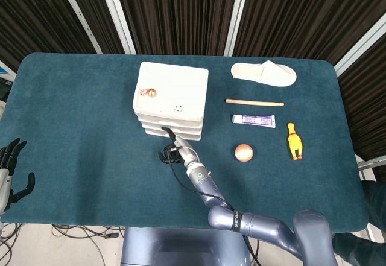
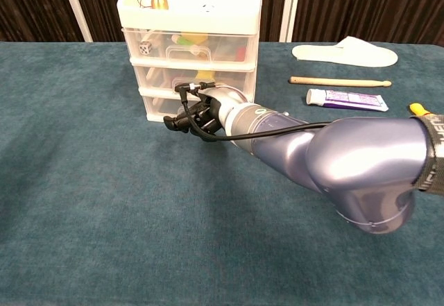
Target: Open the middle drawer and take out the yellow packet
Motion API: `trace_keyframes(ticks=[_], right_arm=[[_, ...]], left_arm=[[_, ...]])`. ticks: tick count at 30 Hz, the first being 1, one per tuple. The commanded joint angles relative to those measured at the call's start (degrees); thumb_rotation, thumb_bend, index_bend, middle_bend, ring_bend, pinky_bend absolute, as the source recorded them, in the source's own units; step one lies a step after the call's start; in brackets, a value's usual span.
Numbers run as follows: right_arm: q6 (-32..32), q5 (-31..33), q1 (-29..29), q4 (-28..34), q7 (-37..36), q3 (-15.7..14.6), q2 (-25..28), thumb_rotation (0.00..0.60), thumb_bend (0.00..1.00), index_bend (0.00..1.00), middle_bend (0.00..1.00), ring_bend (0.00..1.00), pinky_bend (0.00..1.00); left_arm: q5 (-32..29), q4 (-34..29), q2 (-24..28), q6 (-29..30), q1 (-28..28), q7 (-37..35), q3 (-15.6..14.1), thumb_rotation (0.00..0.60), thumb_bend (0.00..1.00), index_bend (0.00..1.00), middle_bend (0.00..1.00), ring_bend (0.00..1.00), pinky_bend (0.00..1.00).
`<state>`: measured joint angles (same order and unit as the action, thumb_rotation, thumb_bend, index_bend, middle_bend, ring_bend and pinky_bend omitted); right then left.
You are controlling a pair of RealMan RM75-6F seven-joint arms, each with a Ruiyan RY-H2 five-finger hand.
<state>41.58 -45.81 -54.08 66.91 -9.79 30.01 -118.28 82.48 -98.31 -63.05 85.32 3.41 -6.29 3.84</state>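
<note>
A white three-drawer unit [image 1: 172, 97] [image 2: 198, 4] stands at the middle of the table, all drawers closed. Through the clear front of the middle drawer [image 2: 166, 77] something yellow [image 2: 206, 76] shows, probably the packet. My right hand [image 1: 170, 152] [image 2: 186, 115] is low in front of the unit, close to the lower drawer fronts, its dark fingers curled in with nothing visible in them. Whether it touches a drawer I cannot tell. My left hand [image 1: 12, 172] hovers at the table's near left edge, fingers spread and empty.
To the right of the unit lie a white slipper [image 1: 264, 73], a wooden stick [image 1: 254, 102], a toothpaste tube [image 1: 254, 120], a yellow rubber chicken [image 1: 294, 140] and an orange ball [image 1: 243, 152]. Small trinkets [image 1: 148, 93] sit on the unit's top.
</note>
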Motion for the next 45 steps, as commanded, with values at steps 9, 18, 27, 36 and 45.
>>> trace_keyframes(ticks=[9,18,27,36,45], right_arm=[[-0.7,-0.7,-0.6,-0.9,-1.4,0.2,-0.5,0.6,0.51,0.0,0.81,0.86,0.94],[-1.2,-1.3,-1.1,-2.2,-2.1,0.1,-0.9,0.6,0.51,0.01,0.81,0.86,0.94],[-2.0,-1.7,-0.9,-1.6,-2.7,-0.5,-0.5,0.6,0.51,0.05,0.81,0.86,0.94],[-2.9,-3.9,-0.2,-0.3,-4.2,-1.7,0.2,0.6,0.51,0.09,0.81,0.86,0.94],[-2.7,-5.8,0.8,1.9,-5.3,-2.7,1.1,0.6,0.51,0.09,0.81,0.86,0.94]], left_arm=[[0.0,0.0,0.0,0.0,0.0,0.1,0.0,0.6,0.51,0.03,0.0,0.0,0.0],[-0.1,0.0,0.0,0.1,-0.1,0.1,0.1,0.6,0.51,0.03,0.0,0.0,0.0],[-0.4,-0.2,0.0,0.0,-0.1,0.3,0.1,0.6,0.51,0.03,0.0,0.0,0.0],[-0.7,-0.2,0.1,0.0,-0.1,0.2,0.3,0.6,0.51,0.03,0.0,0.0,0.0],[-0.6,-0.2,0.1,0.0,-0.1,0.2,0.3,0.6,0.51,0.03,0.0,0.0,0.0]])
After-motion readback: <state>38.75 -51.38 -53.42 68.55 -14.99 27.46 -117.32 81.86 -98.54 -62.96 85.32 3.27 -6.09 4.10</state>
